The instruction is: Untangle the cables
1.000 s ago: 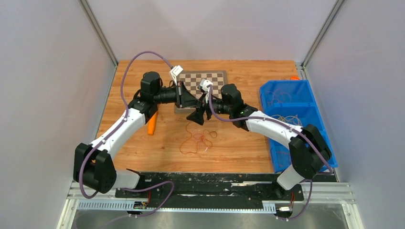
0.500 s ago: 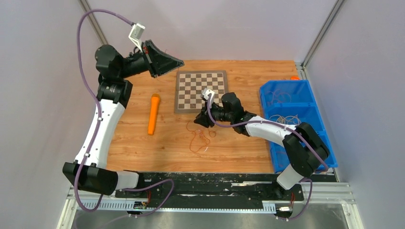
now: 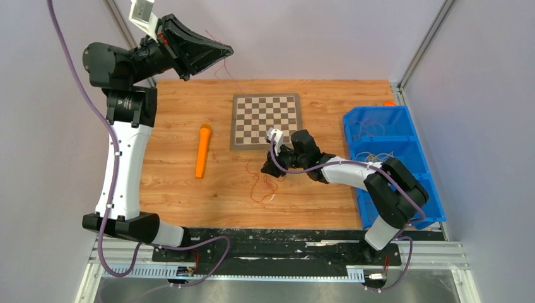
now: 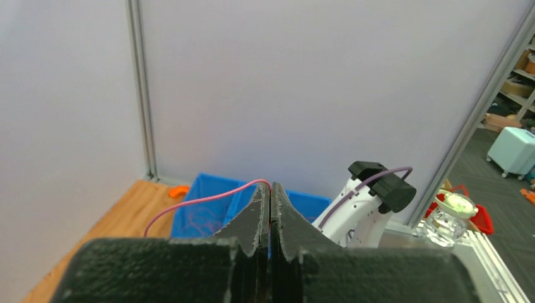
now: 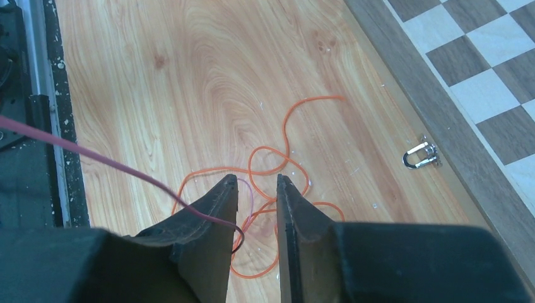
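1. My left gripper is raised high above the far left corner of the table, well away from everything lying on it.
2. In the left wrist view its fingers are pressed flat together, pinching a thin red cable that leaves the tips and curves down to the left.
3. My right gripper sits low over the wood, just in front of the near edge of the chessboard.
4. The right wrist view shows its two fingers parted by a narrow gap, with bare wood and wire visible through it. I see nothing clamped between them.
5. The cables I'm working on lie as a small tangle of orange loops on the table, directly under and just ahead of the right fingertips, near the middle of the board's front side.
6. A taut red strand runs in from the left of the right wrist view, crosses the outer face of the left finger and hooks round near its base.
7. A small metal clip lies beside the chessboard frame.
8. An orange cylinder lies left of the chessboard, well apart from the tangle.
9. The blue bin at the right edge holds more thin wire loops in its compartments.
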{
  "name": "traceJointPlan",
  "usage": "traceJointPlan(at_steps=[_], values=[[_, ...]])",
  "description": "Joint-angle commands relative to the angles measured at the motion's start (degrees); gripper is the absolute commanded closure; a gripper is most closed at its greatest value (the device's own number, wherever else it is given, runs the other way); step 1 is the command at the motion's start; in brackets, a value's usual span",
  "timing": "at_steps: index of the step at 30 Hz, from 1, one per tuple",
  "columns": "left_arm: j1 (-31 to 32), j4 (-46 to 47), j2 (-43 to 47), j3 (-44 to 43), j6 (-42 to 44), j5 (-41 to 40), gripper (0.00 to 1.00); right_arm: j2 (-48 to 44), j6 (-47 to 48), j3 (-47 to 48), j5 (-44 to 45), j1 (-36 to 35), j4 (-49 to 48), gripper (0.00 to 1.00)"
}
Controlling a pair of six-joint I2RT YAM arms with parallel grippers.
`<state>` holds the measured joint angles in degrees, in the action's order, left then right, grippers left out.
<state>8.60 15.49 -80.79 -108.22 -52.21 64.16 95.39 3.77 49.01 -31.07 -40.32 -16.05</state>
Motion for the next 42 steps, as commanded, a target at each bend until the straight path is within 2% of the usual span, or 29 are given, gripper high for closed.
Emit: traceJointPlan(at_steps=[1, 3, 8, 11, 14, 19, 22, 26, 29, 31, 33, 35, 37, 40, 42], values=[[-0.3, -0.3, -0.3, -5.1, 0.8, -0.3, 1.0, -1.1, 1.9, 1.6, -0.4, -0.1, 2.2, 0.72], [-0.3, -0.2, 1.2, -1.8, 0.5, -0.4, 1.0, -3.1, 2.3, 4.0, -1.9, 0.0, 6.5, 0.74], [-0.4, 0.3, 5.0, 14.6, 1.6, -3.0, 1.0, -11.9, 3.1, 9.8, -5.2, 0.0, 14.3, 0.86], [-0.4, -5.9, 7.6, 24.4, 7.7, -7.2, 1.0, -18.1, 2.9, 12.2, -7.5, -0.1, 18.6, 0.99], [-0.3, -11.9, 8.3, 31.2, 11.4, -12.0, 1.0, -23.5, 1.1, 14.7, -8.7, -0.2, 18.8, 1.0], [-0.1, -13.2, 6.9, 41.5, 11.9, -11.1, 1.0, -26.3, -0.8, 24.2, -5.0, -0.1, 20.3, 1.0], [0.6, -13.9, 6.9, 43.4, 14.2, -10.5, 1.0, -26.8, 0.6, 27.1, -1.0, -0.1, 20.4, 1.0], [2.6, -16.6, 7.9, 43.2, 18.5, -9.3, 1.0, -27.7, 1.0, 24.5, 2.1, 0.0, 20.5, 1.0], [3.2, -10.1, 9.8, 42.4, 13.6, -7.2, 1.0, -28.0, -5.1, 31.3, 0.0, -0.1, 20.0, 1.0], [3.3, -5.9, 11.6, 40.4, 10.9, -8.1, 1.0, -27.2, -5.2, 37.1, -1.6, -0.2, 20.0, 1.0], [3.4, -8.9, 12.3, 38.5, 14.3, -9.5, 1.0, -26.8, -0.6, 32.8, 0.2, -0.2, 22.5, 1.0], [3.4, -13.0, 11.9, 39.2, 18.7, -11.0, 1.0, -25.3, 3.6, 20.0, 0.9, 1.2, 25.5, 1.0], [3.4, -18.9, 10.8, 41.4, 22.8, -12.7, 1.0, -19.9, 4.5, 13.4, -4.0, 2.9, 29.9, 1.0], [3.4, -26.7, 8.4, 43.1, 26.6, -13.4, 1.0, -17.8, 2.5, 17.5, -12.0, 2.8, 31.8, 1.0], [3.1, -26.8, 9.3, 44.1, 25.7, -10.7, 1.0, -18.5, 2.4, 28.0, -12.3, 3.0, 32.6, 1.0]])
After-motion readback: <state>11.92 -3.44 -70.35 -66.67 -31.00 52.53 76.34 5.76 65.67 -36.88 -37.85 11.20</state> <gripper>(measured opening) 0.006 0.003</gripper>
